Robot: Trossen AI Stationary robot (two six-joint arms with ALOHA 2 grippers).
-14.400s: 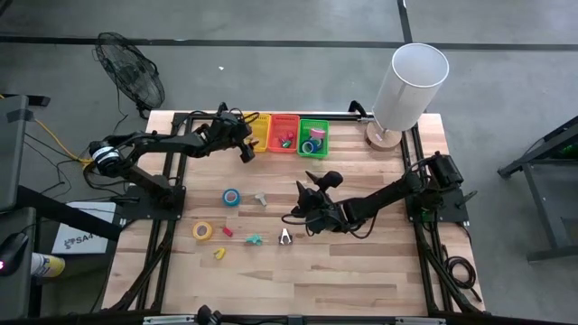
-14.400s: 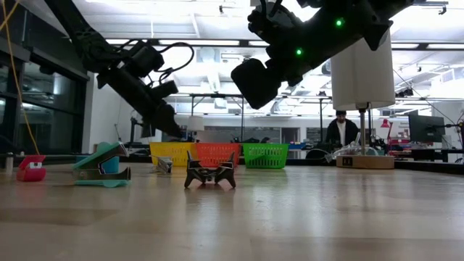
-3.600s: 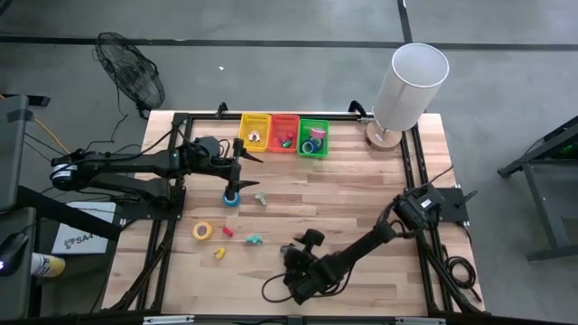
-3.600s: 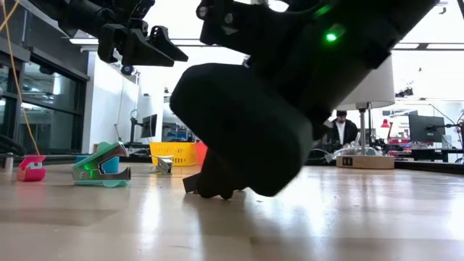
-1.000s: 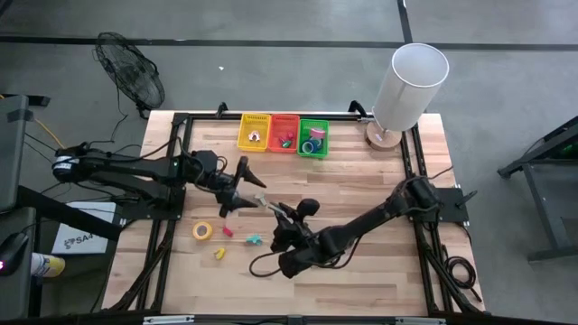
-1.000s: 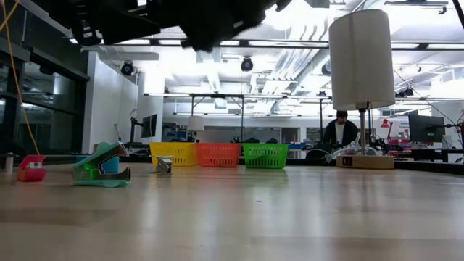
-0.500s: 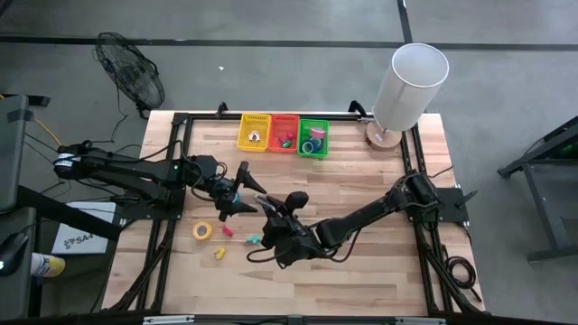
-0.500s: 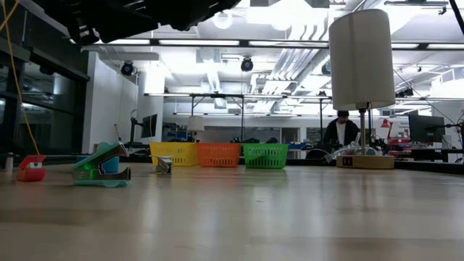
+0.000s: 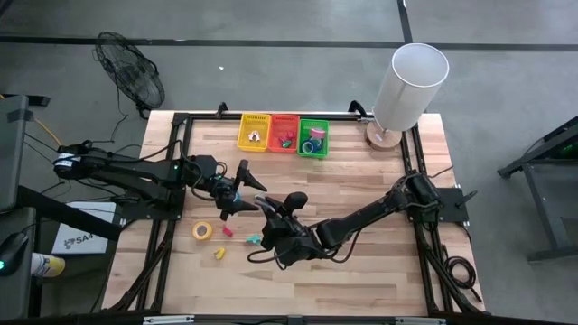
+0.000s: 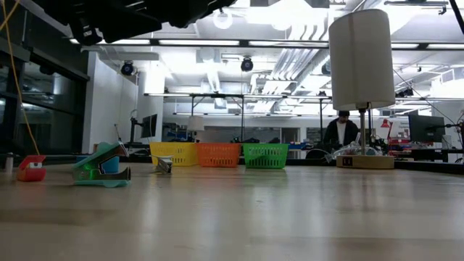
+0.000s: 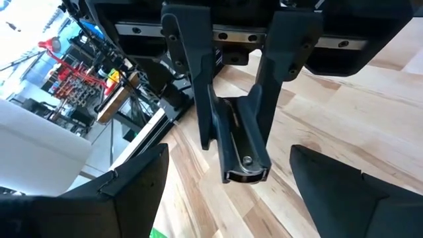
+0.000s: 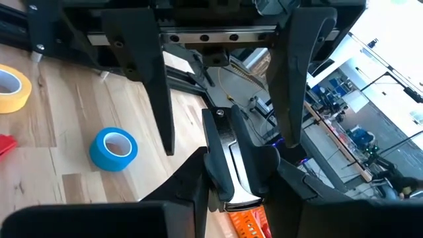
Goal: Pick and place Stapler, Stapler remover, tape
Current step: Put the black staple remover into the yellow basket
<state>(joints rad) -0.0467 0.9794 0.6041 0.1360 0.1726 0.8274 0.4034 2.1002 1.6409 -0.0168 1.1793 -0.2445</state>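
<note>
A hand-over is in progress above the left half of the table (image 9: 379, 271), about midway between its near and far edges. The right gripper (image 9: 265, 206) is narrowed on a dark remover (image 11: 241, 149), holding it clear of the wood and offering it toward the left gripper (image 9: 244, 190). The left gripper faces it with its fingers spread wide and nothing between them gripped. It is hard to tell whether the remover's free end already sits between those fingers or just short of them.

The next move probably calls for the left gripper to line up squarely on the free end and close. Only then should the right gripper let go, or the remover may drop. After that, the carry would go to the baskets (image 10: 217, 154) at the far edge.

Two tapes are not yet placed. The blue tape (image 12: 114, 149) lies on the wood below the two grippers, and the yellow tape (image 9: 202, 231) lies nearer the left edge.
</note>
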